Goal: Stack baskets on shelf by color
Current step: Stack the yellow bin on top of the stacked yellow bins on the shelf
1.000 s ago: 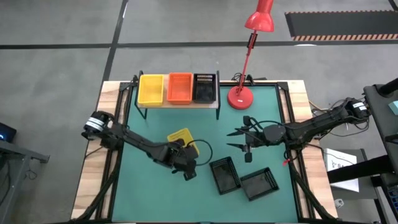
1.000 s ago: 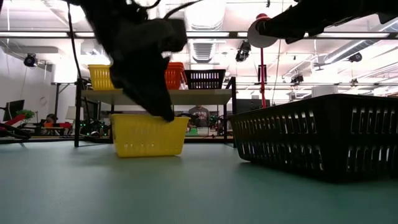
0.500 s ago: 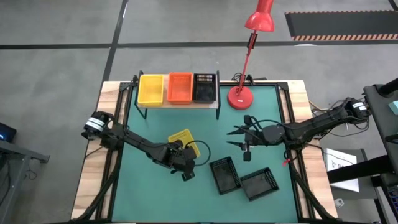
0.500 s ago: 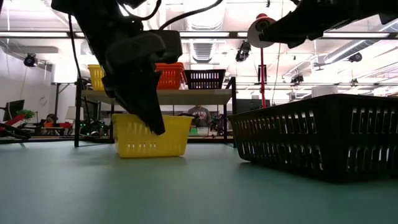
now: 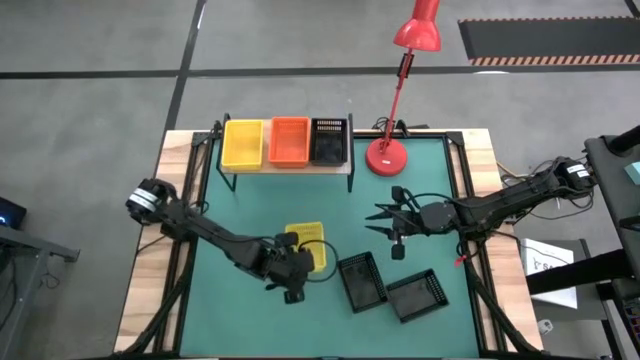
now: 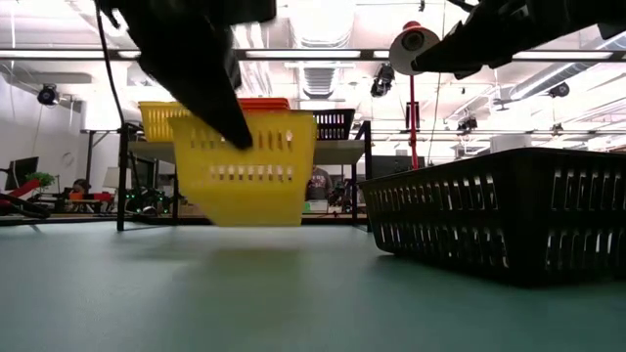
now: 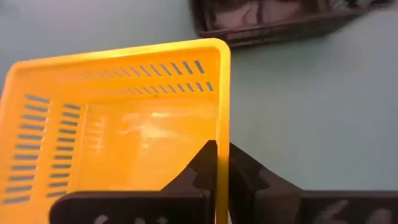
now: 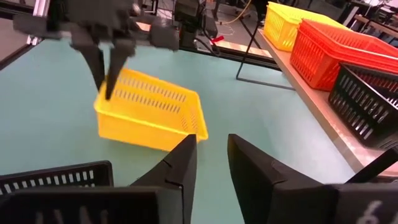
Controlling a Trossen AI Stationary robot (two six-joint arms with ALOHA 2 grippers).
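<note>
A yellow basket [image 5: 309, 243] [image 6: 256, 166] hangs just above the green table, with my left gripper [image 5: 300, 260] [image 7: 222, 163] shut on its wall. The shelf [image 5: 340, 166] stands at the table's far side and carries a yellow basket [image 5: 243, 143], a red-orange basket [image 5: 290, 140] and a black basket [image 5: 329, 140] side by side. Two black baskets [image 5: 362, 280] [image 5: 417, 293] rest on their bottoms near the table's front. My right gripper [image 5: 380, 223] [image 8: 212, 155] hovers open right of centre, with nothing between its fingers. My left gripper pinches one side wall of the yellow basket at its rim [image 7: 222, 127], one finger [image 7: 202, 165] inside the basket and the other outside. The fingers come from above, slanting down. The basket hangs clear of the table, slightly tilted, its open side up.
A red desk lamp [image 5: 385, 155] stands on its round base right of the shelf, its head high over the table's far edge. Bare green table [image 5: 240, 320] lies at the front left. Wooden borders run along both sides of the table.
My left gripper has shut on the yellow basket's wall and gone up and toward the table's near edge. The basket, which stood on the table, is now lifted clear, has turned a little, and hangs closer to the front black baskets.
</note>
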